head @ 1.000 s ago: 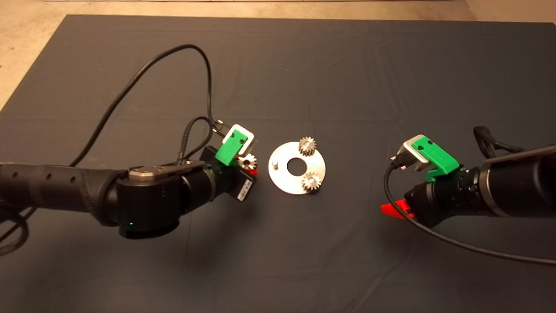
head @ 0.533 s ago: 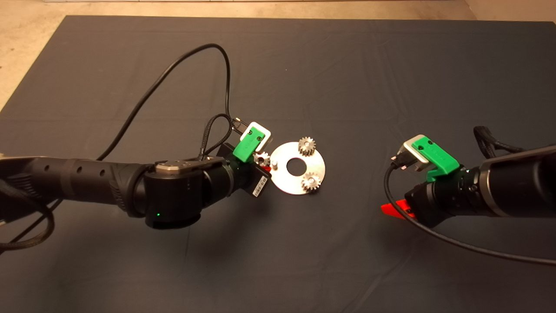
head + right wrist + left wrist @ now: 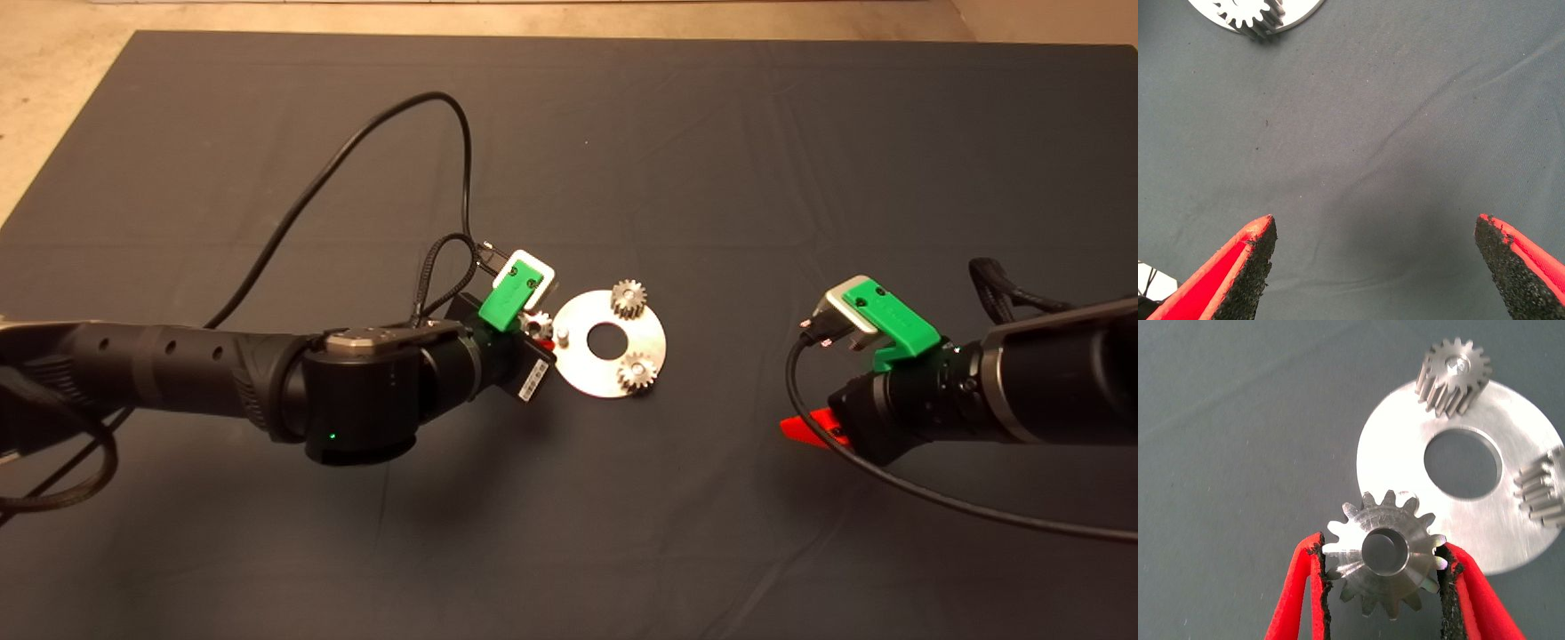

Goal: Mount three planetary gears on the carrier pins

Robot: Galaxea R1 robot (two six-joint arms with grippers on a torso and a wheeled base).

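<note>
Mat [image 3: 622, 533] first: dark cloth covering the surface, faintly creased, with bare floor showing only past its far edge and its far left corner. Room is ample on every side of the work, and nothing lies loose on the cloth.

Left arm reaches in from nine o'clock; its tool, the left tool [image 3: 1381, 587], grips the third gear [image 3: 1383, 552] across the teeth, both pads pressed to its flanks. Right tool [image 3: 1375, 257] hangs well off at three o'clock over bare cloth with its fingers spread wide and nothing between them (idle, by the look of it).

Disc [image 3: 649, 342] lies flat at mid-mat. Two gears are already seated on it, one at one o'clock [image 3: 629, 299] and one at five o'clock [image 3: 637, 372]. The last free pin [image 3: 563, 336] stands at the disc's nine o'clock edge, the side facing the left arm.

Everything turns on bore over pin. In the head view the held gear sits just beside the pin on its nine o'clock side, not over it. The wrist view looks straight down the bore, so the gear's axis seems tilted, not parallel to the pin; the pin itself is hidden there behind the gear. My reading: a slight shift toward three o'clock, levelling the gear, then straight down. Tilt would likely jam the bore.
</note>
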